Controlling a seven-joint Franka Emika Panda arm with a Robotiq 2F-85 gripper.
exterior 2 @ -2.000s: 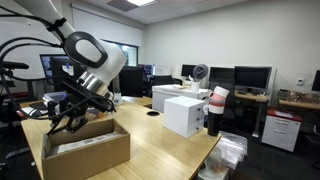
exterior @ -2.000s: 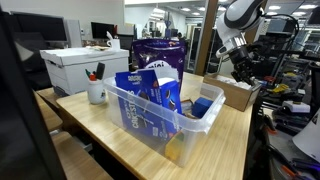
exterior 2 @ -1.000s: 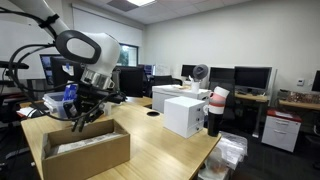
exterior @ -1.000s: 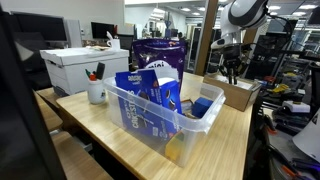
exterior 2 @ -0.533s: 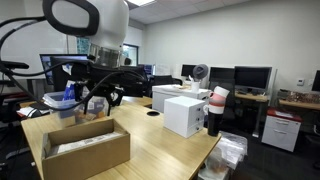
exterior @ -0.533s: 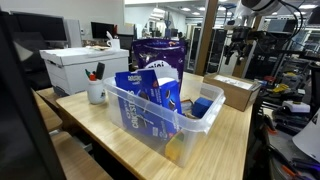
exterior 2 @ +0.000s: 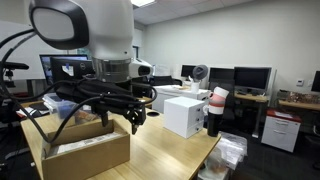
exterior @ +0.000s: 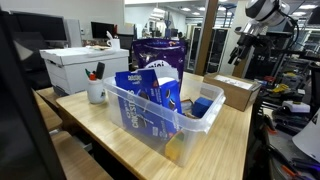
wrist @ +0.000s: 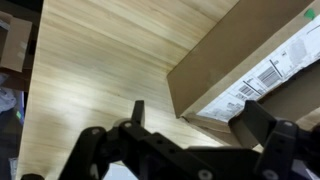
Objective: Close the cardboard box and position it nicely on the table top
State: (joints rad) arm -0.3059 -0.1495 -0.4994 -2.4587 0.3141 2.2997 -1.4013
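The cardboard box [exterior: 228, 90] lies on the table top [exterior: 120, 140] at its far corner, brown and low, its top open with a white label inside. In an exterior view the cardboard box [exterior 2: 82, 150] sits near the table top's [exterior 2: 165, 150] end. My gripper [exterior: 240, 50] hangs well above the box, open and empty. It shows as a dark mass above the box in the nearer exterior view too [exterior 2: 122, 106]. In the wrist view the gripper [wrist: 196, 118] is spread wide, with the box's labelled corner [wrist: 250, 60] below it at the upper right.
A clear plastic bin [exterior: 160, 108] of snack packs fills the table's middle. A white lidded file box [exterior: 85, 68] and a white mug [exterior: 96, 92] with pens stand at one side, a purple bag [exterior: 160, 52] behind. The white file box [exterior 2: 185, 112] is beyond the cardboard box.
The gripper has let go at the box, opened wide and risen well above it. The box has stayed in place.
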